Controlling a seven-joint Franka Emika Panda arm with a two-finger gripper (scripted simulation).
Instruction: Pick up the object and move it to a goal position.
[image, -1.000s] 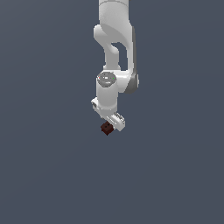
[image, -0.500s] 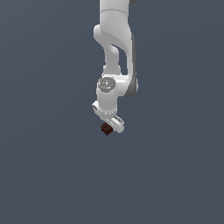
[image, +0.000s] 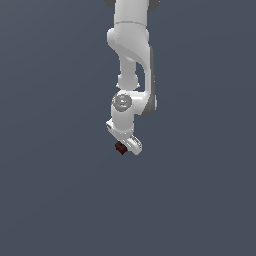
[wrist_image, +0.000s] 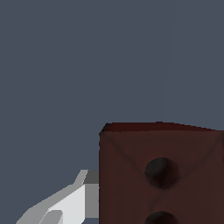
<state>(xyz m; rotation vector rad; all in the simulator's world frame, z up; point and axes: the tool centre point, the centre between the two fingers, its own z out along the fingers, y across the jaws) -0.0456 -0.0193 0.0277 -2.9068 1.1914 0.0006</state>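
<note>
The object (image: 120, 148) is a tiny dark red-brown blocky piece resting on the blue-grey surface below my white gripper (image: 123, 148), at the centre of the exterior view. The gripper is not yet shut on it, and the arm hangs down from the top of that view. In the wrist view the object (wrist_image: 162, 175) fills the lower right as a dark red-brown face with two round dark holes. One white-grey finger (wrist_image: 65, 205) shows beside it. The other finger is hidden behind the object.
Only a plain blue-grey background (image: 50, 190) shows around the arm in both views. No table edge, container or other object is in view.
The arm has shifted slightly, its wrist coming a little lower while the object stays in place. The object is not gripped yet.
</note>
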